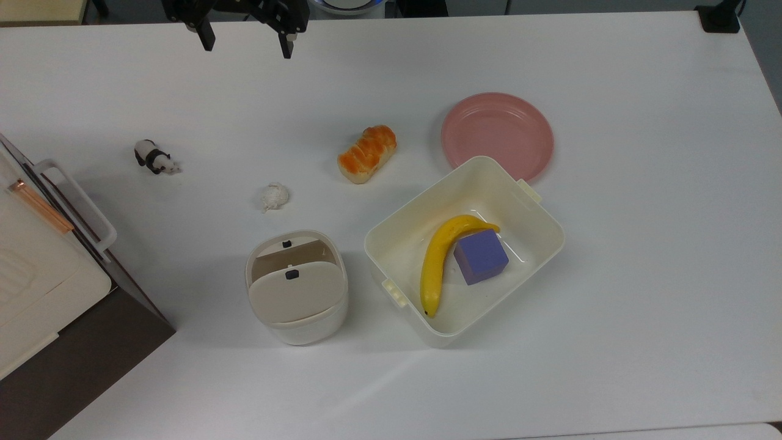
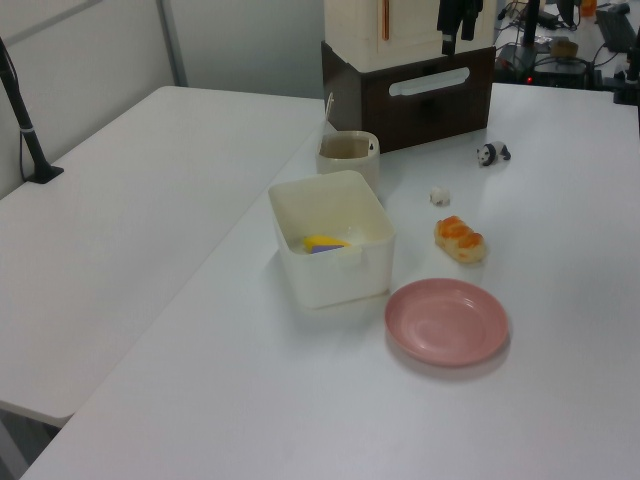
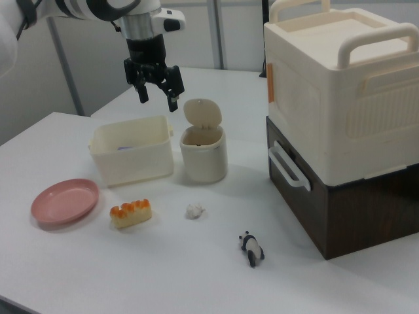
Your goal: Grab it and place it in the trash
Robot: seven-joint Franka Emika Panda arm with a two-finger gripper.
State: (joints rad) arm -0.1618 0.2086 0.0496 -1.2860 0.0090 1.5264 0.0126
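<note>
The gripper (image 1: 247, 44) is being held high above the table (image 1: 641, 244), at the top view's far edge, its fingers spread apart and nothing grasped between them; in the right view it (image 3: 157, 95) is hanging in the air above the tub (image 3: 131, 157) and bin (image 3: 203, 152). The wad (image 1: 274, 196) is lying loose on the table, just beyond the bin (image 1: 297, 287) in the top view, between the panda (image 1: 155, 157) on the top view's left and the bread (image 1: 367, 153) on the top view's right. The bin's flap is being shown tipped open. A banana (image 1: 441, 260) and a purple block (image 1: 481, 256) are being kept in the tub (image 1: 397, 235), with a pink plate (image 1: 498, 135) touching its far side.
</note>
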